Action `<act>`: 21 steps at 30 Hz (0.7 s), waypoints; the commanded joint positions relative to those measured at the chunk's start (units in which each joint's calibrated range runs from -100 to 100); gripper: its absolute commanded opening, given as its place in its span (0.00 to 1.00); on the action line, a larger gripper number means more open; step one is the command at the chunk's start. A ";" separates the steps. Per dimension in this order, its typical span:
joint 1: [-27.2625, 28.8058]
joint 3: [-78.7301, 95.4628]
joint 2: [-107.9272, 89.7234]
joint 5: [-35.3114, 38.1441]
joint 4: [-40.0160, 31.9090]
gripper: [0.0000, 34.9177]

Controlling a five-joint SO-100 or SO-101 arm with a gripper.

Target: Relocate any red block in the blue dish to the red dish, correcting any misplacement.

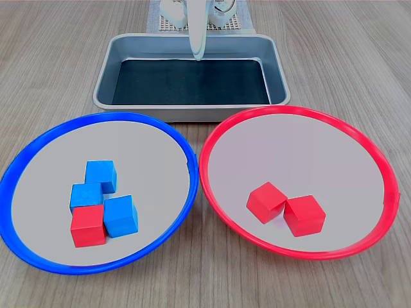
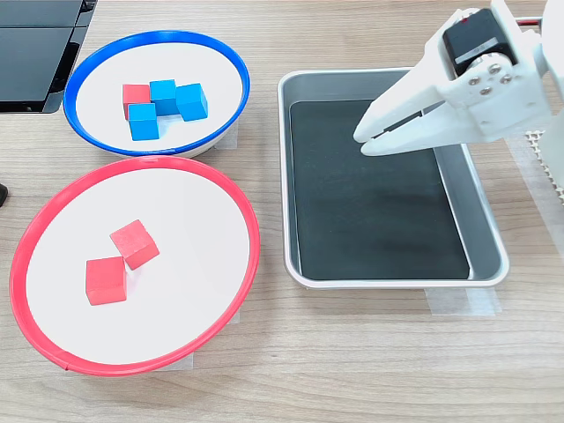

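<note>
So here's your setup: the red block is sitting in the blue dish, packed right up against three blue cubes in a little cluster. In the first exterior view it's at the near-left corner of that bunch, touching the blue ones behind it and to its right. In the second exterior view you'll spot the same red block at the left end of the cluster, inside the blue dish.

The red dish is right beside the blue one, rims practically touching, and it's got two red cubes lying against each other, one turned at an angle. In the second exterior view the red dish sits below the blue dish in the picture.

Your gripper is nowhere near any of that. It hangs above the metal tray, near the tray's upper edge in the second exterior view, with its jaws closed together and nothing between them. The tray has a dark inside and everything rests on a wood-grain table.
</note>
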 commanded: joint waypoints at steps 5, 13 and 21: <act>-0.17 0.00 -0.34 -0.15 0.12 0.01; 0.11 0.00 -0.26 -0.10 0.12 0.01; 1.43 -12.74 12.45 2.69 -0.13 0.01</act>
